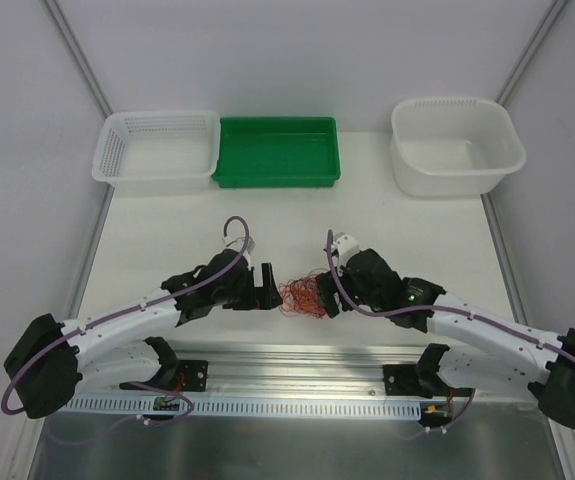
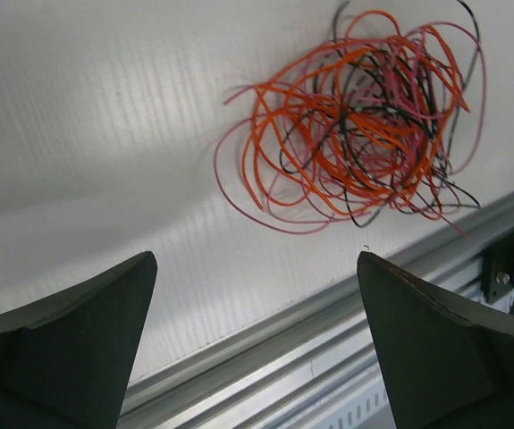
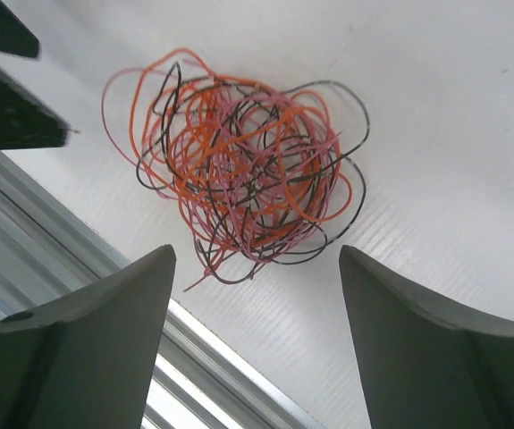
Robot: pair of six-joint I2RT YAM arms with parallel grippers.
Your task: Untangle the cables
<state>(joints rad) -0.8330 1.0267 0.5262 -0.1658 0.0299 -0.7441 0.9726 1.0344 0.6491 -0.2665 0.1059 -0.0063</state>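
Cables [image 1: 302, 297] lie as one loose tangle, orange, pink & black, on the white table [image 1: 167, 225] near its front edge, right between your 2 hands. Left hand [image 2: 257, 257] stands wide open, holding nothing. Right hand [image 3: 257, 259] is spread wide too, not touching the tangle.

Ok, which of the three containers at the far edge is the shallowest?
The green plastic tray in the middle; the white lattice basket left of it and the white plastic tub on the right stand taller.
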